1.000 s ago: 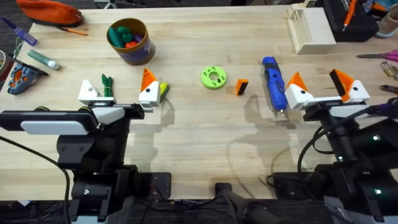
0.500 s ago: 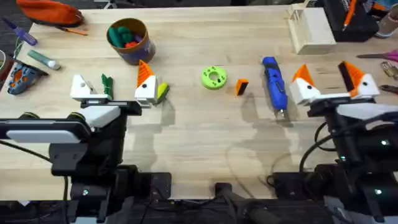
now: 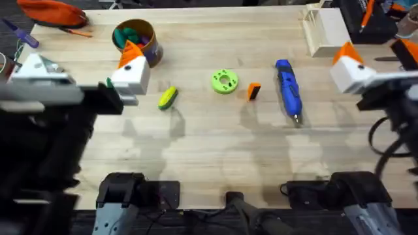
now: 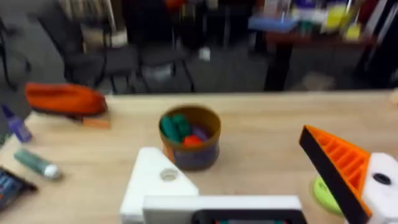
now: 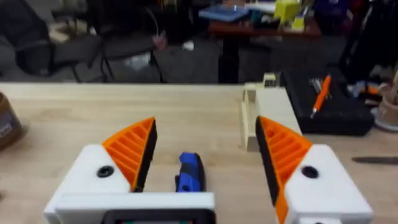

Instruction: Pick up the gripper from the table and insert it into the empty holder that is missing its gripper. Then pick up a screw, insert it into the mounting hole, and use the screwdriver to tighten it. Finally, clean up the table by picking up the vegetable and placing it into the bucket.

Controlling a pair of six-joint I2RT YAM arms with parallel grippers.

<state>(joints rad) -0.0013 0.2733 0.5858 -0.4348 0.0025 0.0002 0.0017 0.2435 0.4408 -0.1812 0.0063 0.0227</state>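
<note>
Overhead, arms: both have been lifted off the bench compared with a second ago, so nothing's been grabbed yet.
Overhead, parts: the small orange block (image 3: 253, 91) is left lying between the green disc (image 3: 225, 81) and the screwdriver (image 3: 288, 90); the vegetable (image 3: 168, 97) is now uncovered.
Left wrist: the left hand (image 4: 249, 180) is spread wide and empty, the holder (image 4: 155, 180) bare, the bucket (image 4: 189, 137) seen beyond.
Right wrist: the right hand (image 5: 205, 155) is held wide, nothing gripped.
Meaning: probably a reposition before the pickup.

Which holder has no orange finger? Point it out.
The left arm's outer holder, farther from the table's middle: bare white with an open screw hole. The other three carry orange ribbed fingers.
</note>
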